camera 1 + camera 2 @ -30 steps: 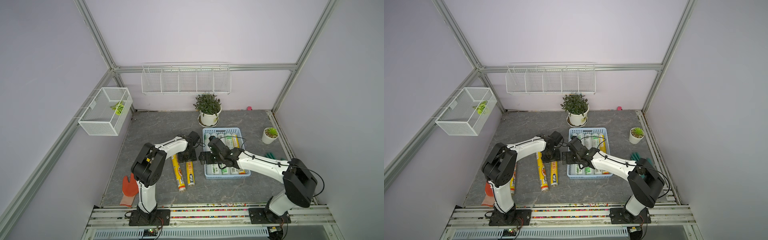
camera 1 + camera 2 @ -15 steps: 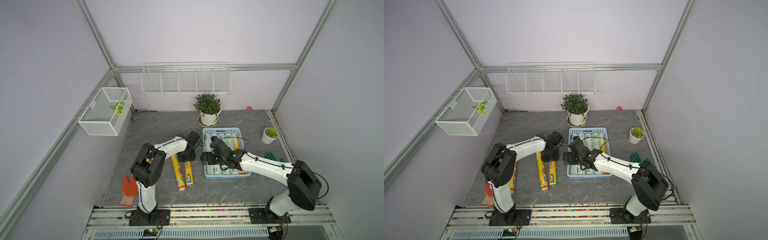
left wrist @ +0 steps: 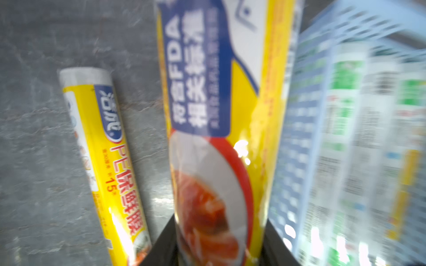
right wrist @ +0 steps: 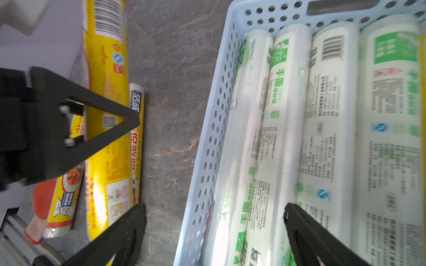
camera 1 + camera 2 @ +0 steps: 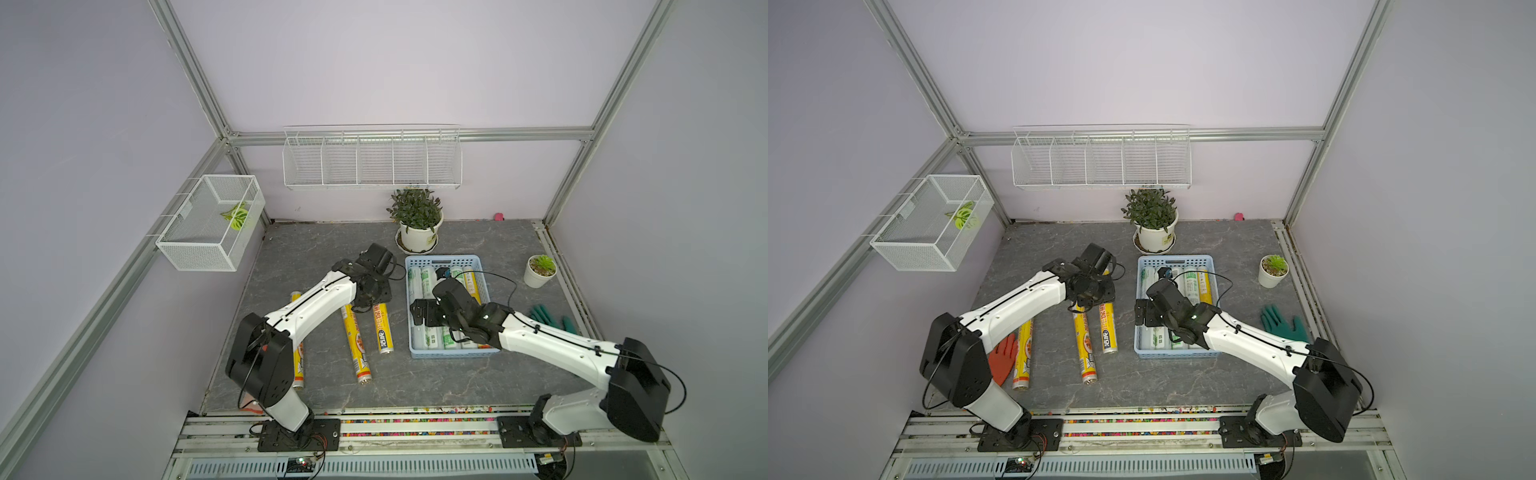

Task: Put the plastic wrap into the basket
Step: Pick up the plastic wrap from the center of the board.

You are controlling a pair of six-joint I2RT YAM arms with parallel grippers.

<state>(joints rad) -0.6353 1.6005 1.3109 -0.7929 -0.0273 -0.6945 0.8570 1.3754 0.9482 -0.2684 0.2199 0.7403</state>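
My left gripper (image 5: 370, 297) (image 3: 219, 235) is shut on a yellow plastic wrap roll (image 5: 383, 328) (image 3: 219, 115) with a red food print, the roll lying nearest the basket. A second yellow roll (image 5: 356, 349) (image 3: 103, 161) lies beside it on the grey floor. A third (image 5: 1022, 353) lies further left, partly under the left arm. The light-blue basket (image 5: 444, 355) (image 4: 207, 138) holds several white rolls with green labels (image 4: 329, 115) and a yellow one. My right gripper (image 5: 422, 316) (image 4: 214, 207) hangs open over the basket's left wall, holding nothing.
An orange glove (image 5: 1003, 357) lies at the near left and a green glove (image 5: 1281, 324) right of the basket. A large potted plant (image 5: 417, 224) stands behind the basket, a small one (image 5: 539, 270) to its right. A wire-mesh box (image 5: 208, 224) and a wire rack (image 5: 372, 162) hang on the walls.
My left gripper has closed on the yellow roll nearest the basket, and that roll's near end has shifted away from the front. The right arm's elbow has drawn back; its gripper stays open.
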